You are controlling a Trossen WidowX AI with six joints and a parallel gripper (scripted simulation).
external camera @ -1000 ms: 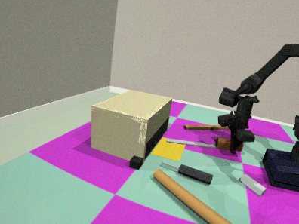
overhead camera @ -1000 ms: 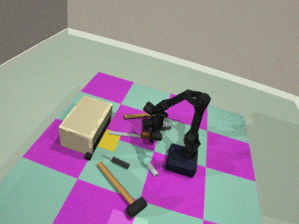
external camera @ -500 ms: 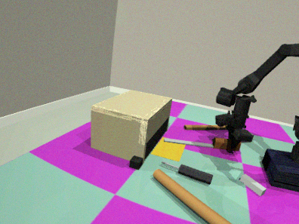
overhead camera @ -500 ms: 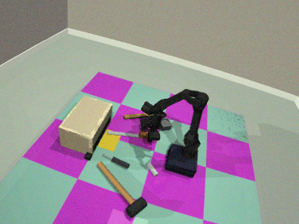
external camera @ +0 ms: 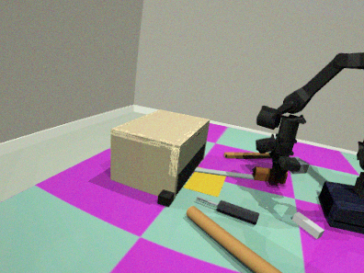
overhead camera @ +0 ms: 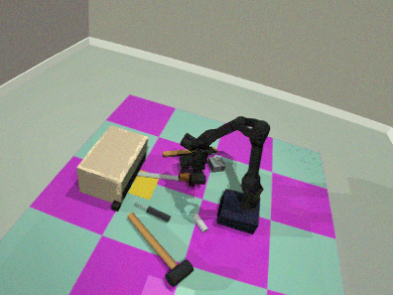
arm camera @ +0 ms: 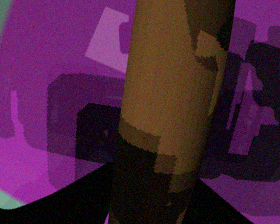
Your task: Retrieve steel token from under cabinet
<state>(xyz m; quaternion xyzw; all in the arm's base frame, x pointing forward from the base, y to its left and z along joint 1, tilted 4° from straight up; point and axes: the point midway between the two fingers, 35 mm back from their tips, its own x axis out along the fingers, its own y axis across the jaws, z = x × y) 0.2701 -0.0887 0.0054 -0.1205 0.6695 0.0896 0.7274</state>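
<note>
Fingers on brown tool handle, L to R
Cabinet (overhead camera: pixel 111 163) (external camera: pixel 158 151) at L; token not visible, can't tell exact pos. Yellow area (overhead camera: pixel 144 185) (external camera: pixel 205 184) in front, long grey blade (overhead camera: pixel 160 176) (external camera: pixel 225 173) just beyond it w/ tip near cabinet. Fingers (overhead camera: pixel 193 178) (external camera: pixel 278 174) partly open, clamped on its brown handle (overhead camera: pixel 185 177) (external camera: pixel 262 174) (arm camera: pixel 167 75).

Your magenta-and-green checked counter (overhead camera: pixel 298 203) (external camera: pixel 69 215) carries the cabinet (overhead camera: pixel 111 153) (external camera: pixel 147 160) at left, with a wooden-handled mallet (overhead camera: pixel 154 242) (external camera: pixel 230 240) lying near, on your side.
</note>
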